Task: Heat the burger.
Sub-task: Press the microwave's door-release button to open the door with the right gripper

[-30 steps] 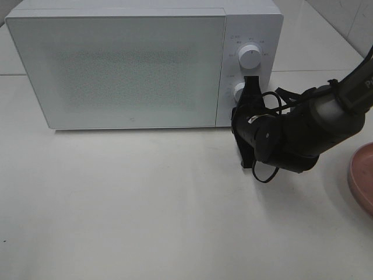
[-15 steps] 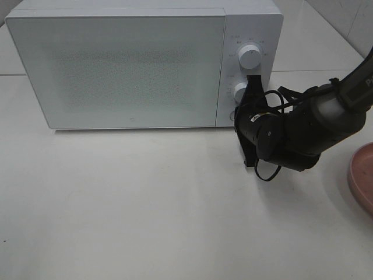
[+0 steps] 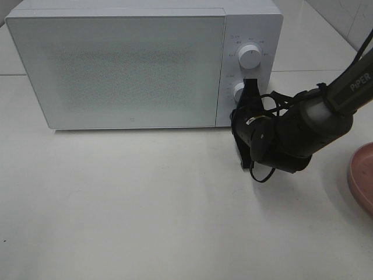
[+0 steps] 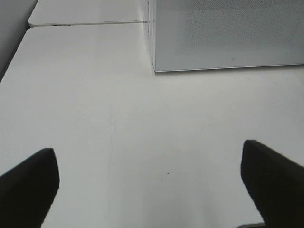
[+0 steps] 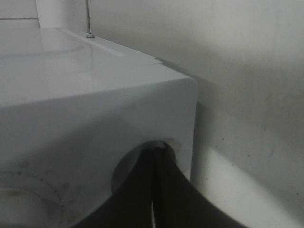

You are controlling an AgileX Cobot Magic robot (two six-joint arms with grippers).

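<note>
White table [image 3: 145, 204] fills most of my overhead view, with a white box-shaped microwave oven [image 3: 134, 64] at the back, its speckled door closed. The burger shows in none of my three views. It may sit behind that door, but I cannot tell. Only a round pink plate [image 3: 362, 175] peeks in at the right edge, and the part I can see is bare.

The right claw [image 3: 236, 116] is pressed together, pinching nothing. Its tips sit at the lower corner of the control panel, below the two white round dials [image 3: 250, 56].

My worry is the narrow tips. If they meet the panel off-centre they could skid onto the casing, or a hard push could slide the whole oven backward on the smooth table. If this control releases the door, it could swing into the space in front of it. The arm's loose black cable [image 3: 262, 175] could also snag.

The right wrist camera gives what the overhead cannot: the right claw [image 5: 156, 156] resting in a round recessed button [image 5: 137, 161], which the arm hides from above. The left wrist camera shows the left claw [image 4: 147, 161] spread wide over bare table, holding nothing, with the microwave oven [image 4: 228, 33] well ahead. That arm is missing from the overhead picture.
</note>
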